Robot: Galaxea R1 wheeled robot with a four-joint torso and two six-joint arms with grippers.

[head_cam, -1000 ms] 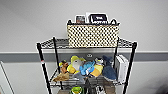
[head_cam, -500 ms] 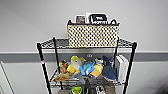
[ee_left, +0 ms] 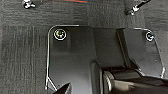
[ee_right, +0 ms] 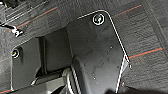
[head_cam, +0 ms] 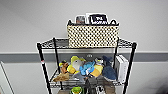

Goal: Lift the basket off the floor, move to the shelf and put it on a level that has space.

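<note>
The cream woven basket [head_cam: 92,36] with a checkered weave and dark rim stands on the level [head_cam: 55,43], the top wire-grid tier of the shelf [head_cam: 42,62]. It sits upright toward the right of the tier, with bare grid to its left. A dark box with white lettering [head_cam: 98,19] and other flat items stick up out of it. The shelf is a black wire rack standing against a pale wall. No arm touches the basket in the head view.
Colourful plush toys [head_cam: 86,67] and a white box [head_cam: 122,67] crowd the tier below. Both wrist views look down on dark carpet [ee_left: 22,55] with orange lines [ee_right: 145,53] around the robot's own dark plate. Small metal fittings [ee_left: 28,4] stand on the carpet.
</note>
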